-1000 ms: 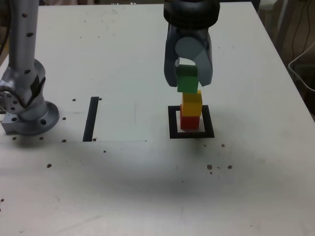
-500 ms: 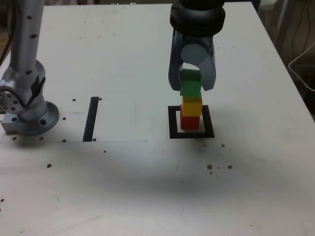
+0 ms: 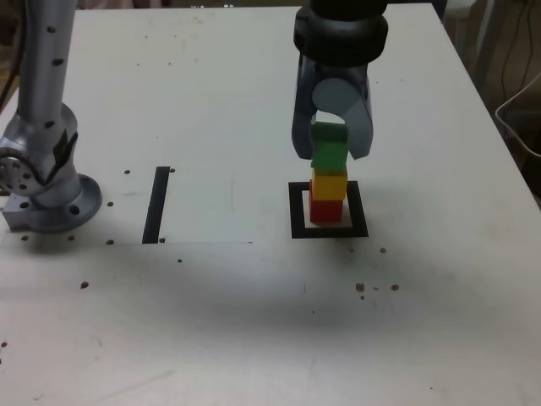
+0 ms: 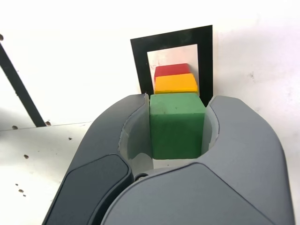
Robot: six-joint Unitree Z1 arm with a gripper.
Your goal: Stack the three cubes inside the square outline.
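The jaws are clamped on the green cube [image 4: 177, 125], one on each side of it; directly beneath the jaws the yellow cube [image 3: 329, 185] sits on the red cube [image 3: 326, 210], the green one resting on or just above the yellow; the pile stands inside the square outline [image 3: 297, 211] on the white surface [image 3: 211, 101]; a black strip [image 3: 156, 205] lies well apart from the jaws.

Three cubes [image 3: 328, 182] stacked inside square outline [image 3: 296, 211]; strip [image 3: 156, 203] at exterior view's left.
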